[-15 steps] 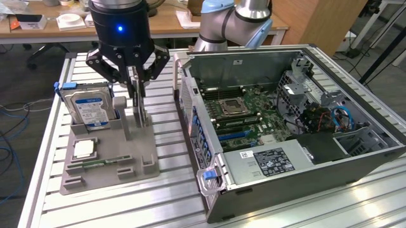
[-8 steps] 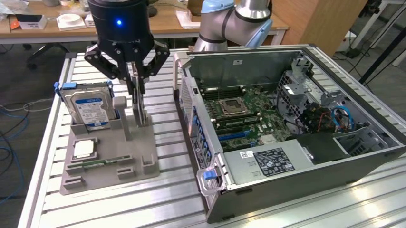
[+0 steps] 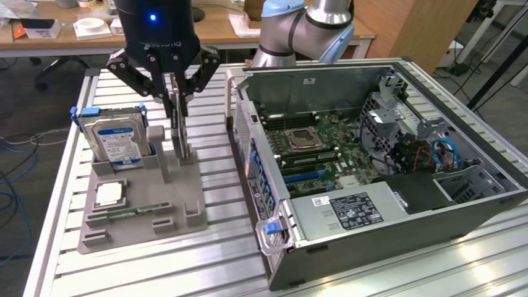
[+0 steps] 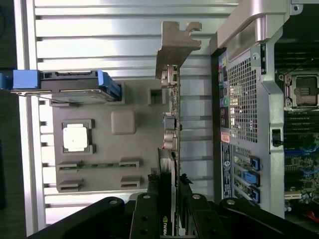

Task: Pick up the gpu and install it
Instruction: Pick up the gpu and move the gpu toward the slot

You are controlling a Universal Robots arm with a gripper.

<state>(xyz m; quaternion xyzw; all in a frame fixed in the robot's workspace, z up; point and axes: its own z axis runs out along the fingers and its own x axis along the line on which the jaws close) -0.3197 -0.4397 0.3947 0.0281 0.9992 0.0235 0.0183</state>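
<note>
gripper (image 3: 177, 102) half closed; i clamp gpu (image 3: 182, 139) upright at grey holder (image 3: 177, 185), beside open computer case (image 3: 396, 247).

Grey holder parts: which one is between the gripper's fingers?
The gpu, the thin card on edge with a silver bracket; hard drive and processor sit apart.

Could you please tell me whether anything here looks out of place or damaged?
Nothing stands out. The gpu sits upright between the jaws at the grey holder, the hard drive stands straight in its slot, and the case lies open.
</note>
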